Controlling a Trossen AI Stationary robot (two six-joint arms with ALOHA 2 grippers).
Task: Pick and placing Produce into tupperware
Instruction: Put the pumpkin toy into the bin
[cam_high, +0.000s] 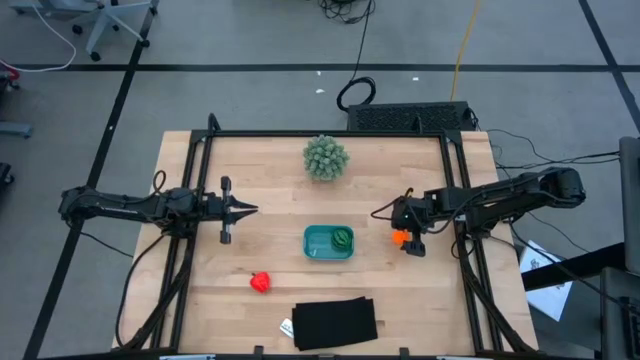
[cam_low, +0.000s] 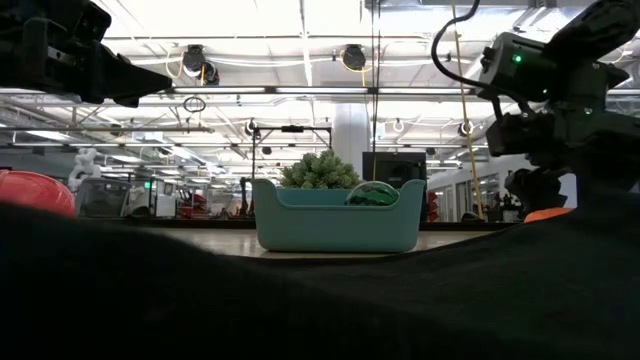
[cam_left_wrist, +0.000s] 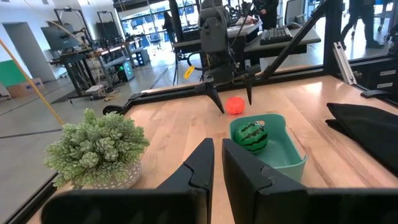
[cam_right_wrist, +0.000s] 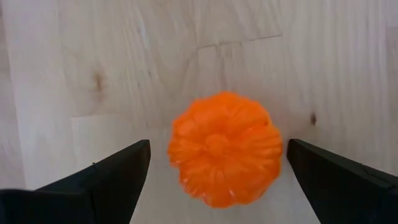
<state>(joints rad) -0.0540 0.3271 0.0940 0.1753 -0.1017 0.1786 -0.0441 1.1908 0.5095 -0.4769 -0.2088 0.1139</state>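
Right claw lines up on the orange ball beside the tub

High view: the right claw (cam_high: 405, 226) hangs over the orange ball (cam_high: 399, 238), right of the tupperware (cam_high: 329, 242) holding the green striped piece (cam_high: 343, 238); the red piece (cam_high: 261, 282) lies on the bench (cam_high: 270, 190), and the left claw (cam_high: 245, 209) waits clenched. Low view: tub centre. Left wrist view: ball just beyond the tub. Right wrist view: fingers (cam_right_wrist: 109, 174) released, flanking the ball without touching; it should probably centre, drop lower, then squeeze gently so the ball cannot roll

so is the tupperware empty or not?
Not empty. The tupperware holds the dark green striped piece; the orange ball and red piece sit on the table.
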